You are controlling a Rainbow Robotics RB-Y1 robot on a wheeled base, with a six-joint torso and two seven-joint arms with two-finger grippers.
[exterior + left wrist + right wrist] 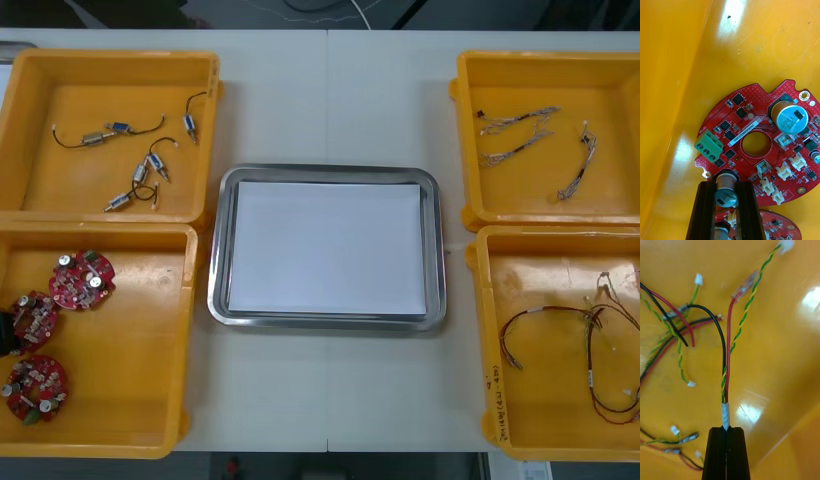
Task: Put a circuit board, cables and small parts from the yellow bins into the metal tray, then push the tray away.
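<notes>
Overhead; wrist views inside yellow bins (140,385)

My metal tray (436,250), shiny at the rim and white inside, sits in the middle between the yellow bins (100,90). Three round red circuit boards (82,279) lie flat in the near left bin (140,380), and my left claw (725,184) pinches a silver can on one board (745,123). Small metal parts (140,175) lie far left, thin cables (515,135) far right, and my right claw (726,429) nips a taped cable bundle (726,412) near right.

My left pincer (726,184) and right pincer (726,430) are black. My circuit board (760,101) is red, its terminal block (708,147) green. My cable (726,412) twists green-yellow, with red and black strands and white tape.
</notes>
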